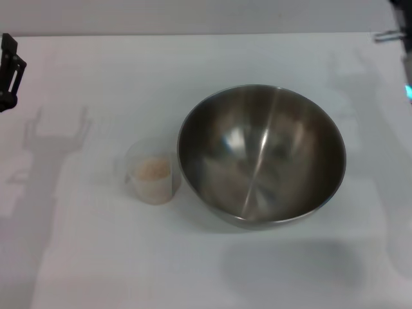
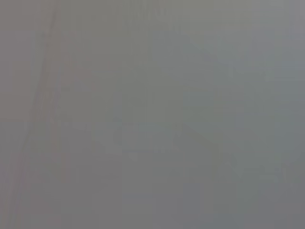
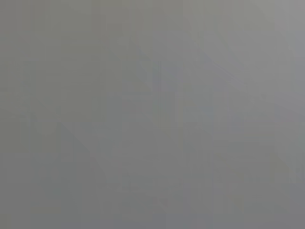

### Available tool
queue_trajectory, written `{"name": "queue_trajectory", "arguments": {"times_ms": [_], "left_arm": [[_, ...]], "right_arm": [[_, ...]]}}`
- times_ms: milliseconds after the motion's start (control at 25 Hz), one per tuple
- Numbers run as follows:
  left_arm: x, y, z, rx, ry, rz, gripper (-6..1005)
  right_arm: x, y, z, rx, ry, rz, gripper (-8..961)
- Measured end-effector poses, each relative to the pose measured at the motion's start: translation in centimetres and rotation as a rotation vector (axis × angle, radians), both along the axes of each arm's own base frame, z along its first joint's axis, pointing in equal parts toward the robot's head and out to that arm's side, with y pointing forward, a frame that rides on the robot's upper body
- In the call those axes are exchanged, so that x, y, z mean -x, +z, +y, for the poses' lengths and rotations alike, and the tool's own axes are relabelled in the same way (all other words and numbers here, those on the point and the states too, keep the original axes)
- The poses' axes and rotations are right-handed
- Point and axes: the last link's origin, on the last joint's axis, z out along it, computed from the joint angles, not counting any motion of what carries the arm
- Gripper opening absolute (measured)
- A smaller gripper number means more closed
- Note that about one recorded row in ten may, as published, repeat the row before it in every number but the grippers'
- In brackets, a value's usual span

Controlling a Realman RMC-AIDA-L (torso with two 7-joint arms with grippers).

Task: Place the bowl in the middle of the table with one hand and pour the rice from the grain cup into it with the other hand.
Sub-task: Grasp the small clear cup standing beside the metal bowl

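Note:
The steel bowl [image 1: 261,154] stands upright on the white table [image 1: 193,64], a little right of centre. Its inside is bare. The clear grain cup [image 1: 152,171] stands upright just left of the bowl, close to its rim. Rice [image 1: 153,169] lies in the cup's bottom. My left gripper [image 1: 9,67] shows only as a black part at the far left edge, well away from the cup. My right gripper [image 1: 398,35] shows only as a dark part at the top right corner, away from the bowl. Both wrist views show only plain grey surface.
The table's far edge [image 1: 193,33] runs across the top of the head view. Shadows of the arms fall on the table at left and right.

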Motion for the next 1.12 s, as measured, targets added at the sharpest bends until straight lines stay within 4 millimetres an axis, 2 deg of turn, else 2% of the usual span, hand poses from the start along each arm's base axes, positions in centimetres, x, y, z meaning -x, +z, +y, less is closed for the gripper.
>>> {"name": "queue_trajectory", "arguments": {"times_ms": [40, 80, 120, 280, 320, 480, 680, 1120], "left_arm": [[0.0, -0.1, -0.2, 0.004, -0.007, 0.002, 859], [-0.1, -0.4, -0.9, 0.014, -0.022, 0.013, 858], [-0.1, -0.4, -0.9, 0.014, -0.022, 0.013, 858], [0.0, -1.1, -2.6, 0.045, -0.044, 0.030, 858], [0.2, -1.4, -3.2, 0.061, -0.045, 0.035, 858], [0.7, -2.7, -5.1, 0.135, -0.043, 0.060, 858], [1.1, -4.5, -6.9, 0.235, -0.034, 0.103, 857], [1.7, -6.7, -8.7, 0.344, 0.024, 0.149, 856]], "right_arm": [[-1.0, 0.2, -0.5, -0.007, 0.020, 0.034, 487], [-2.8, 0.7, -1.3, -0.008, 0.045, 0.080, 487], [-2.8, 0.7, -1.3, -0.008, 0.045, 0.080, 487], [-6.3, 1.7, -2.3, 0.005, 0.022, 0.132, 487], [-6.3, 1.7, -2.3, 0.005, 0.022, 0.132, 487], [-8.5, 3.0, -2.5, -0.043, -0.052, 0.120, 487], [-9.5, 4.3, -2.4, -0.102, -0.093, 0.138, 488], [-8.9, 4.7, -0.8, -0.102, -0.090, 0.114, 488]]}}
